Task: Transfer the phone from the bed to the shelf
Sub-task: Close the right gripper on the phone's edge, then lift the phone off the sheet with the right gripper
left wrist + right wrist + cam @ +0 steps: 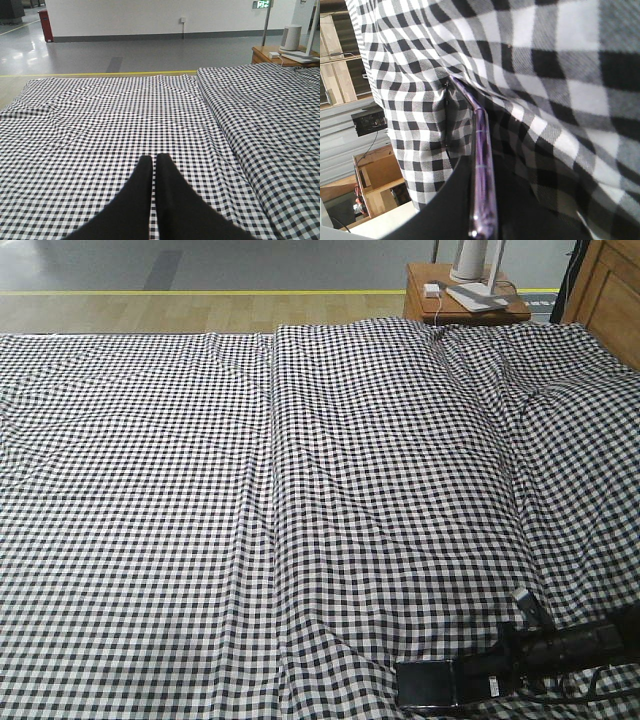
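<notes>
The bed [200,490] fills the front view under a wrinkled black-and-white check sheet. At its near right edge the black phone [425,685] lies low over the sheet, with my right gripper [468,677] shut on one end. The right wrist view shows the phone's pinkish-purple rim [482,165] edge-on, pinched between the two black fingers [445,210], with the sheet [545,60] close behind. A pale wooden shelf [377,175] is visible beyond the bed's edge. My left gripper [154,159] hangs shut over the bed [100,115], holding nothing.
A reddish-brown side table [465,302] stands past the bed's far right corner, carrying a white appliance base and a small white plug. A wooden panel [610,290] rises at the far right. Grey floor with a yellow line [200,292] lies beyond the bed.
</notes>
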Robot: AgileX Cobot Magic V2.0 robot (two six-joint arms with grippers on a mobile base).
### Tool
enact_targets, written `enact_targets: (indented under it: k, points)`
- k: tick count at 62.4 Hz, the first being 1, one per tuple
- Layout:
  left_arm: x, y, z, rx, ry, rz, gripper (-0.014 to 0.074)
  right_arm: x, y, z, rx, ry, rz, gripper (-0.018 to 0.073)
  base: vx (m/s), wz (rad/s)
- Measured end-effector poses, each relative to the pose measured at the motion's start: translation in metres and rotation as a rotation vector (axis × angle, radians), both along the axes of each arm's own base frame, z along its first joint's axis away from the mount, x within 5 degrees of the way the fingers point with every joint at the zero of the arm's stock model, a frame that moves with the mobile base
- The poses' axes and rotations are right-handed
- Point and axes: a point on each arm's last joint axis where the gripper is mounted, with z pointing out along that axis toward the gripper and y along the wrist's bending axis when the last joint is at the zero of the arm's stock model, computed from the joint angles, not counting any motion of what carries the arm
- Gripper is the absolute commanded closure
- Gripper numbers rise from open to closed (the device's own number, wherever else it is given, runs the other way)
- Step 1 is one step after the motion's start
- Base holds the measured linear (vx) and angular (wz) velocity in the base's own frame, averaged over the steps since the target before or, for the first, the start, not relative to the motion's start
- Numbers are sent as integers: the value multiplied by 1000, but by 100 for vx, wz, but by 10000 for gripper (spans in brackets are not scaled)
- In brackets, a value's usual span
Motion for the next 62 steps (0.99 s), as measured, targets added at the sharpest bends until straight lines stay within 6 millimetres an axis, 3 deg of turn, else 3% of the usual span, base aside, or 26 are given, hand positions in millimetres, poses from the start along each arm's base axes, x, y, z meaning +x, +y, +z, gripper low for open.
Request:
enact_targets:
  k: [16, 31, 48, 62]
  points:
    - [0, 0, 0, 0, 0, 0, 595, -1, 1, 10, -4, -9, 1, 561, 0, 0]
    - [0, 0, 0, 0, 0, 0, 595, -2, 2, 47, -11, -68, 9, 561, 0, 0]
    - [0, 0, 0, 0, 0, 0, 595, 11, 5, 117, -69, -198, 47, 561, 0, 0]
    - [0, 0, 0, 0, 0, 0, 595, 30, 31, 187, -132, -376, 152, 561, 0, 0]
